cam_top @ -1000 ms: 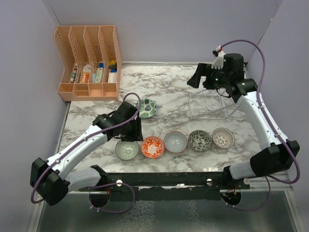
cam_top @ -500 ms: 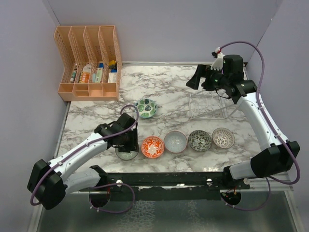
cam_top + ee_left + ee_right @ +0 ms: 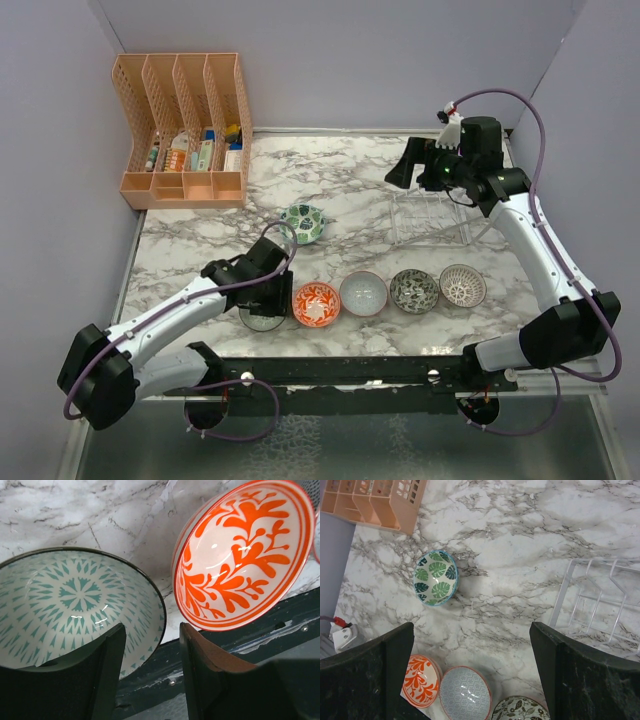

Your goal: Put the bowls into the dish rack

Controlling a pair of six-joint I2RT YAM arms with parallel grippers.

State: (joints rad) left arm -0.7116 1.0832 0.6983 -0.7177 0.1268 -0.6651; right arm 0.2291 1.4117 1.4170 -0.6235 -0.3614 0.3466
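Change: since a second ago, left gripper (image 3: pixel 270 300) dropped from beside the green-leaf bowl (image 3: pixel 304 223) to the pale green bowl (image 3: pixel 262 319) at lower centre-left; right gripper (image 3: pixel 408 166) barely shifted.
Table (image 3: pixel 340 180): white marble with grey veins, filling the middle of the top view.
Orange organizer (image 3: pixel 183 130): upper left, four slots, small items in its front trays.
Dish rack (image 3: pixel 430 218): clear, thin upright ribs, right of centre on the marble; long side running left to right across the frame, ribs pointing up.
Bowl row: lower centre, five side by side, all rims up: pale green, red-orange bowl (image 3: pixel 316 304), light blue-grey bowl (image 3: pixel 363 293), dark grey speckled bowl (image 3: pixel 414 290), pink-white lattice bowl (image 3: pixel 462 285).
Green-leaf bowl: alone, centre-left above the row, upright, leaf print inside.
Pale green bowl, wrist view (image 3: pixel 75 600): teal arrowhead pattern, dark rim, just beside the red-orange one.
Left claw: parted, straddling the pale green bowl's right rim, one finger (image 3: pixel 100 675) inside, the other (image 3: pixel 205 670) outside; not closed on it.
Right claw: spread wide, gripping nothing, hovering above the rack's upper left.
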